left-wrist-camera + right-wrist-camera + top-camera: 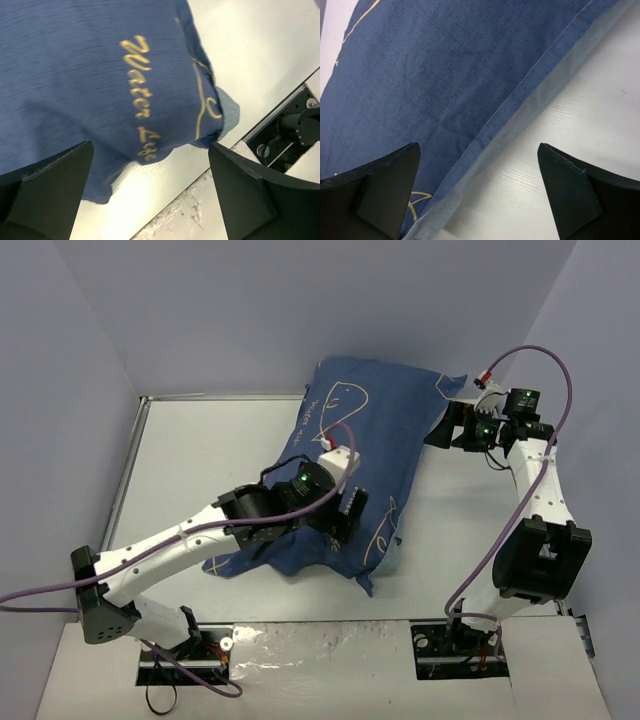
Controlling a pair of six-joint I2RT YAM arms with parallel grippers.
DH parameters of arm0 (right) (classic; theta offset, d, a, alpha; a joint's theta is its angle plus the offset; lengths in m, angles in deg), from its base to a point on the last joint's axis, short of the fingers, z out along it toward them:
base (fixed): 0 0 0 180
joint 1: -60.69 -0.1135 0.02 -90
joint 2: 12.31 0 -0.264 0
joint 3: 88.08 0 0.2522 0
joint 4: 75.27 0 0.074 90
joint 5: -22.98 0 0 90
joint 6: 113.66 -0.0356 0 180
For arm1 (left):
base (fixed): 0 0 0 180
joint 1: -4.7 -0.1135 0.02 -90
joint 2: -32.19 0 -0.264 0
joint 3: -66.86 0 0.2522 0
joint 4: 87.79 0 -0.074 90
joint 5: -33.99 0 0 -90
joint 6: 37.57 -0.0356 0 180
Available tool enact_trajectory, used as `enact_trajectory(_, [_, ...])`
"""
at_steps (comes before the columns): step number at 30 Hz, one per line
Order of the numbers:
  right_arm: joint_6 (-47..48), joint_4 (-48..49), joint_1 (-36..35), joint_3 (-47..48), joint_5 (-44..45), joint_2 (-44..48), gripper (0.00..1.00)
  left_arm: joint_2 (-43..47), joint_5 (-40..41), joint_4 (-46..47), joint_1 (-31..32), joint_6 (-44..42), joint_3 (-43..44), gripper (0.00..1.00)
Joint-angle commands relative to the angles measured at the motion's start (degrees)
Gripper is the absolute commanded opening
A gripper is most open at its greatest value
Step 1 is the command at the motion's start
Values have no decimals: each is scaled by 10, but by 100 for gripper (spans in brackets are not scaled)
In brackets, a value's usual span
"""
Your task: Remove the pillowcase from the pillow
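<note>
Since the whole setup sits in a small booth, start with that: pale lilac walls [250, 310] close in behind and on both sides of the pillowcase [375, 430]. It lies on a white surface [200, 460] with a thin metal rim. A crinkled silvery strip [320, 640] runs along the edge nearest the arm bases, on the near side of the pillowcase.

The pillowcase is dark blue with cream whale outlines. It lies diagonally across the middle, puffy at the far end and flatter and rumpled toward the near end. The pillow itself is covered, so I can't see it. In the left wrist view the cream "Water Life" script [140, 100] is readable, and a paler grey-blue corner [227, 112] pokes out at the pillowcase's edge.

The left hand [345, 518] is over the near half of the pillowcase with its jaws spread as wide as they go. It has hold of nothing, and the fabric just passes underneath. The fingertips don't actually touch the cloth.

The right hand [455, 430] is at the far right corner of the pillowcase, also fully spread and gripping nothing. From its wrist camera, its fingers [385, 190] straddle the pillowcase's seamed edge, with blue fabric on one side and bare surface on the other. A purple cable [560, 370] loops above that arm.
</note>
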Motion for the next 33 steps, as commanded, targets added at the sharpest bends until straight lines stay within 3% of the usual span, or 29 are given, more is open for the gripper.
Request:
enact_trajectory(1, [-59,30,-2,-15,-49,11,100,-53,74,-19,47,13,56,100])
enact_trajectory(3, [-61,46,6,-36,-65,11,100,-80,86,-20,65,22,77,95])
enact_trajectory(15, [-46,61,46,-67,-115,-13,100,-246,242,-63,192,23,219,94])
enact_trajectory(19, [-46,61,47,-66,-116,-13,100,-270,300,-94,213,45,216,94])
enact_trajectory(30, [-48,61,46,-68,-101,-21,100,-317,362,-80,214,107,164,91])
enact_trajectory(32, [-57,64,46,-68,-101,-27,99,-328,371,-74,213,105,172,88])
enact_trajectory(33, [-62,65,45,-67,-98,-28,99,-340,375,-74,213,104,174,82])
